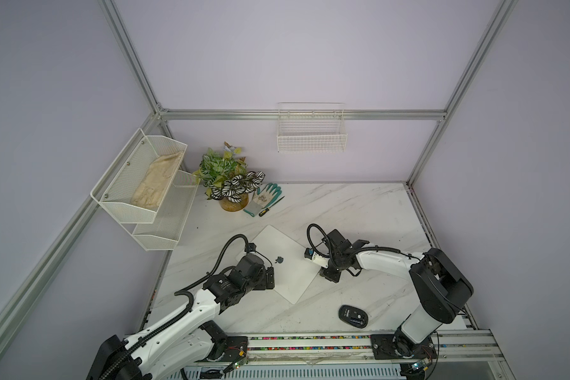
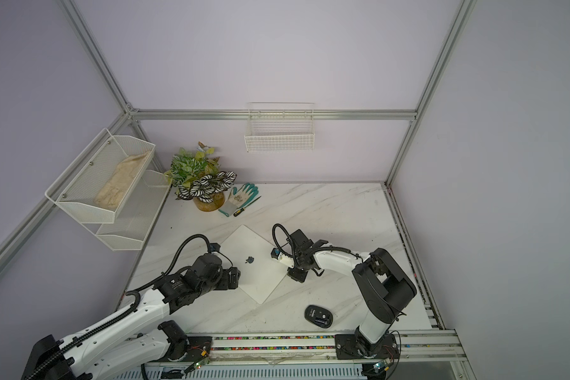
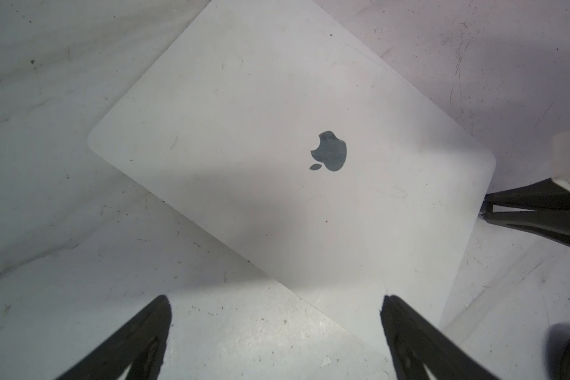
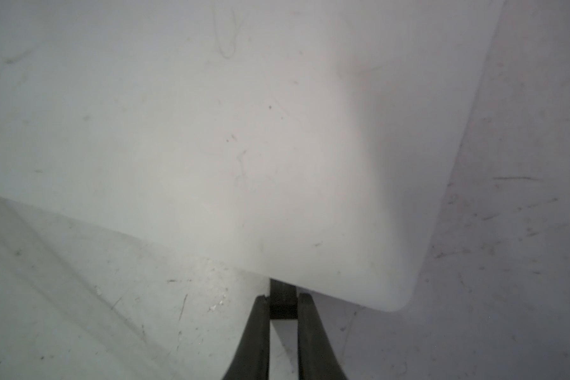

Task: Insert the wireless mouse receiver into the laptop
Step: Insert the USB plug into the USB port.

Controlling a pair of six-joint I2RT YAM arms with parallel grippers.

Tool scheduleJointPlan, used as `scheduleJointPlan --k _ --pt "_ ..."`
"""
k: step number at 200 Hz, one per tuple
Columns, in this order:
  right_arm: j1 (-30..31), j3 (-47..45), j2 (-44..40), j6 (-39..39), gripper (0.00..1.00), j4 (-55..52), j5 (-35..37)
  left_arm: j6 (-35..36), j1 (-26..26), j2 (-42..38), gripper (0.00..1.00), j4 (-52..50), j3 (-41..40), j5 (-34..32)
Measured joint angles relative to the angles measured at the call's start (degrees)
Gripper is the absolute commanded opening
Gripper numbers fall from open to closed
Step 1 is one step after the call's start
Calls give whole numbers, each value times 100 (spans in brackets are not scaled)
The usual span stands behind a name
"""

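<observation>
listing mid-table: laptop [image 1: 292, 279] [image 2: 260, 283], closed silver-white slab, apple logo up, lying flat and turned diamond-wise on the marble table [image 1: 359, 210], between the two arms. wireless mouse receiver [image 4: 283, 301], tiny black stub, pinched between the nearly closed fingers of the right gripper [image 4: 283, 297], its far end touching the laptop's side edge close to a rounded corner; whether it has entered a port cannot be told. left gripper [image 3: 276, 302], fingers spread wide, poised above the laptop's adjacent long edge, one fingertip over the lid and one over the table. mouse [image 1: 352, 316] [image 2: 319, 316], black oval, near the front rail, well apart from the laptop. back corner: potted plant [image 1: 226, 177], glove [image 1: 265, 195] just beside it, screwdriver [image 1: 264, 212] touching the glove. walls: white wire basket [image 1: 311, 138]; white mesh shelf [image 1: 145, 210].
</observation>
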Motion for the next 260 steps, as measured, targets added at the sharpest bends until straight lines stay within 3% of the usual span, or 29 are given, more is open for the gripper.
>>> scheduleJointPlan --k 260 --pt "-157 -107 76 975 3 699 55 39 0 2 100 0 0 0"
